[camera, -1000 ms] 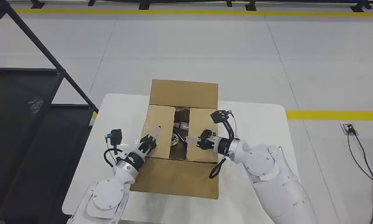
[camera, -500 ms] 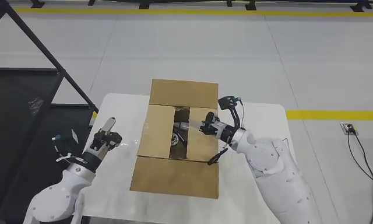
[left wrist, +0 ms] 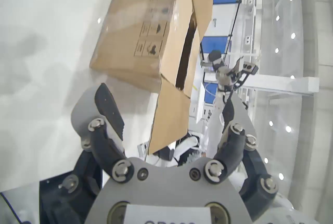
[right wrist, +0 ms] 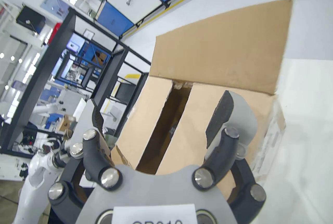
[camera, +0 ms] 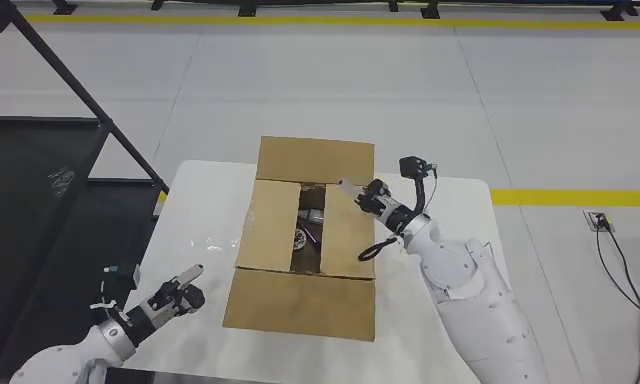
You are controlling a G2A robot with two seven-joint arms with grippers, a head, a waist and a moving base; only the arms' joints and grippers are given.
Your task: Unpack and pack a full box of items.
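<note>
- Box (camera: pixel 272 229): brown cardboard, standing in the middle of the table. Also seen from the left wrist (left wrist: pixel 135 35) and from the right wrist (right wrist: pixel 221 45).
- Far flap (camera: pixel 315 160): folded outward, away from the robot, slanting upward.
- Near flap (camera: pixel 300 306): folded outward toward the robot, lying roughly level.
- Two side flaps: folded inward over the opening, with a narrow dark gap (camera: pixel 308 229) between them.
- Contents (camera: pixel 300 240): a few small pale and dark items lie in the gap. They are too small to identify.
- Table (camera: pixel 205 209): white top carrying the box.
- Left tool (camera: pixel 185 286): low over the table's near left part, well apart from the box and pointing toward it. Its wrist view (left wrist: pixel 166 97) shows the fingers (left wrist: pixel 108 105) spread wide with nothing between them.
- Right tool (camera: pixel 360 190): at the far end of the right-hand side flap, just beside the hinge of the far flap. Whether it touches the cardboard cannot be told. Its wrist view (right wrist: pixel 161 100) shows the fingers (right wrist: pixel 223 110) spread wide, holding nothing, with the gap in the box beyond them. It also appears farther off in the left wrist view (left wrist: pixel 223 74), above the box's upper edge.
- Black frame (camera: pixel 75 94): stands on the floor to the left of the table.
- Yellow floor line (camera: pixel 565 197): runs off to the right of the table.
</note>
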